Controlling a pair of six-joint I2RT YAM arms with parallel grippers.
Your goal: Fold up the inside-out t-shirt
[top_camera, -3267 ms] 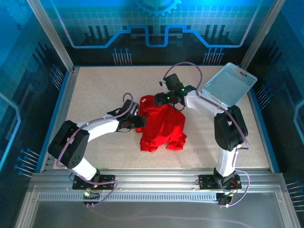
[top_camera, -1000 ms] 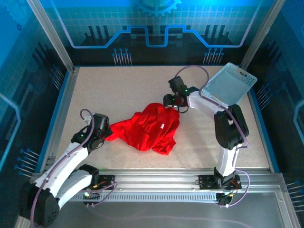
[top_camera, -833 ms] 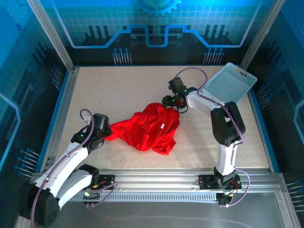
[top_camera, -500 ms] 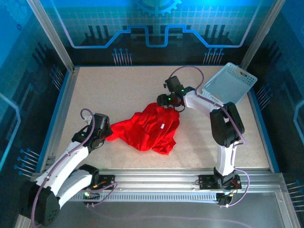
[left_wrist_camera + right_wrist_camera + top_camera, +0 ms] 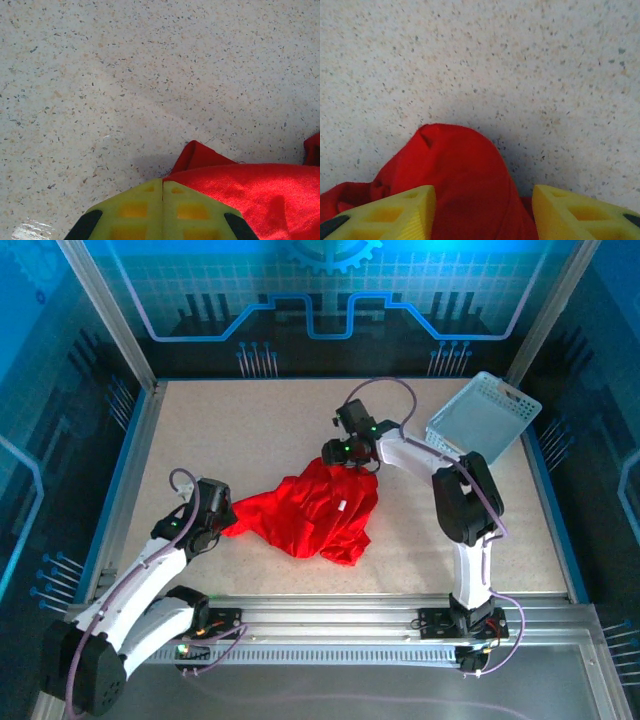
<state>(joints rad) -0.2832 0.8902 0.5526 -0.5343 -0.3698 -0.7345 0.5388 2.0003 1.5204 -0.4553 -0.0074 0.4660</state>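
Note:
The inside-out t-shirt (image 5: 315, 505) is a crumpled bright red heap in the middle of the table, drawn out in a point to the left. My left gripper (image 5: 224, 525) sits at that left tip, shut, with the red cloth (image 5: 250, 195) coming out from beside its yellow fingers (image 5: 135, 210). At the shirt's far edge is my right gripper (image 5: 338, 455). It stands open in the right wrist view (image 5: 482, 197), one finger on each side of a raised hump of the t-shirt (image 5: 460, 170), with a gap between the cloth and the right finger (image 5: 580, 210).
A light blue mesh basket (image 5: 483, 418) lies tilted at the back right corner, beside the right arm. The speckled table (image 5: 230, 430) is bare at the back left. Metal frame rails run along the sides and the near edge (image 5: 330, 612).
The right gripper has slid left along the shirt's far edge and its jaws have narrowed a little. The left gripper holds its place at the left tip, having earlier pulled the shirt leftward.

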